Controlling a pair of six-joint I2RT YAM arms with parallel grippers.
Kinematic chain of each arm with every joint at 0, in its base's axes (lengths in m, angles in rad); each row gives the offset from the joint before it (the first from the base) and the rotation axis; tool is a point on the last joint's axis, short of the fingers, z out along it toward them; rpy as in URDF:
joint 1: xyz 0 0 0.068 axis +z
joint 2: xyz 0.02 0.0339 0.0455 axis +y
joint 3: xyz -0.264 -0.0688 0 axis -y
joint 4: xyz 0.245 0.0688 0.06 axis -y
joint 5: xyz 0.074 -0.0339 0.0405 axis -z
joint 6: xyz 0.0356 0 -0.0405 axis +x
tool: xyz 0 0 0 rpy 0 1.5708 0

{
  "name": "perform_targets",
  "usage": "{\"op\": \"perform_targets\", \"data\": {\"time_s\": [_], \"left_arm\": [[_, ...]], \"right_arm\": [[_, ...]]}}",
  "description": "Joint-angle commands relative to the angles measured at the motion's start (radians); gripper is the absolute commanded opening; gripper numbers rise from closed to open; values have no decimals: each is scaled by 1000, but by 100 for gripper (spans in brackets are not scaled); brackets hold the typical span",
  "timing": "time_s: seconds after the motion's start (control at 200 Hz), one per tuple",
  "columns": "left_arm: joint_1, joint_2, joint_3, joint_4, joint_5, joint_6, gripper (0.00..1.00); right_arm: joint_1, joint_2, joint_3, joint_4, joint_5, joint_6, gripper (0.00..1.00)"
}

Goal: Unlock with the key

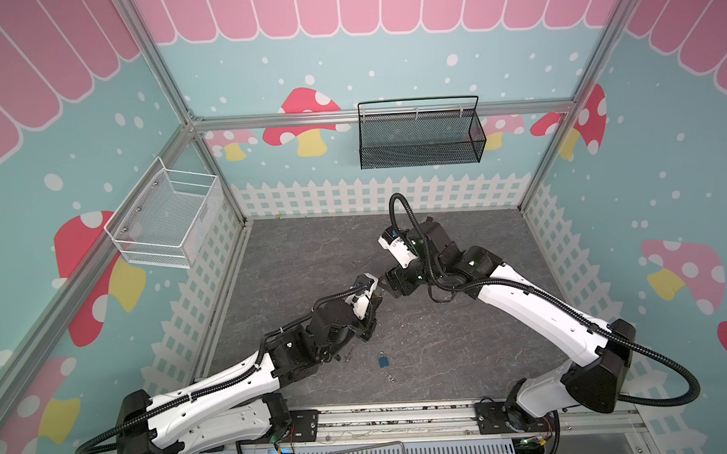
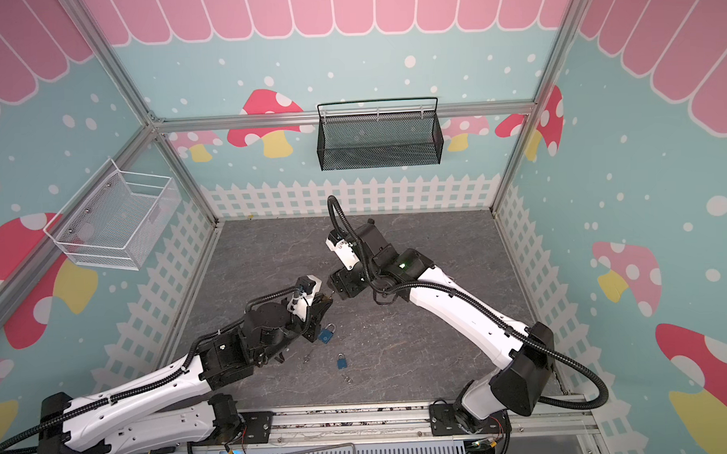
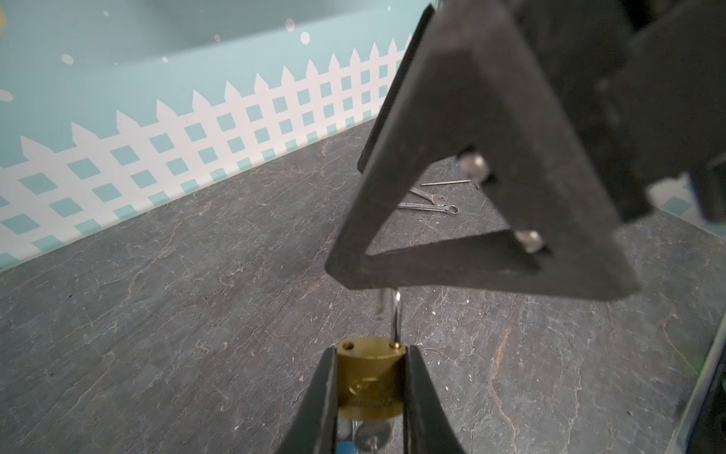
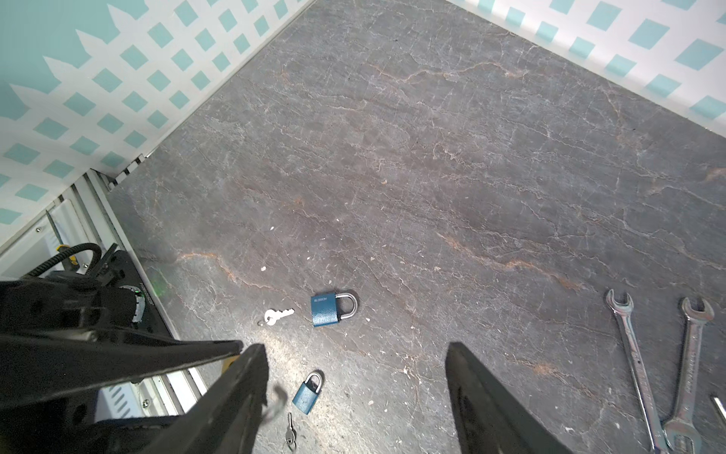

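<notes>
We see the grey table (image 1: 440,329). Above its middle the right gripper (image 4: 355,349) stands spread wide, grasping nothing, one finger close by the tip of the shackle (image 3: 397,314). The left gripper (image 3: 370,350) is clamped on the brass padlock (image 3: 369,377), held off the table; one shackle hole is bare. Two wrenches (image 4: 628,353) lie aside. Two blue padlocks (image 4: 325,309) and loose keys (image 4: 277,315) lie on the table. A blurred key head (image 3: 371,432) shows under the brass padlock.

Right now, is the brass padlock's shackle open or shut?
Open: one hole atop the brass padlock is empty; the shackle enters only the other.
</notes>
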Motion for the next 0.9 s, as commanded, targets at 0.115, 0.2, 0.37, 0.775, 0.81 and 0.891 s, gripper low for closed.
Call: {"op": "perform_targets", "data": {"time_s": [0.115, 0.2, 0.37, 0.775, 0.81, 0.891], "left_arm": [[-4, -32, 21, 35, -27, 22, 0], [-4, -37, 15, 36, -42, 15, 0], [-3, -35, 10, 38, -67, 4, 0], [67, 75, 95, -137, -134, -266, 0], [83, 100, 115, -182, -136, -321, 0], [116, 166, 154, -268, -118, -436, 0]], "right_arm": [[9, 2, 20, -105, 81, -44, 76], [7, -13, 10, -112, 85, -47, 77], [6, -51, -8, -111, 58, -41, 77], [0, -197, -225, -22, 165, 55, 83], [0, -213, -261, -5, 160, 73, 83], [-4, -250, -349, 41, 142, 119, 83]]}}
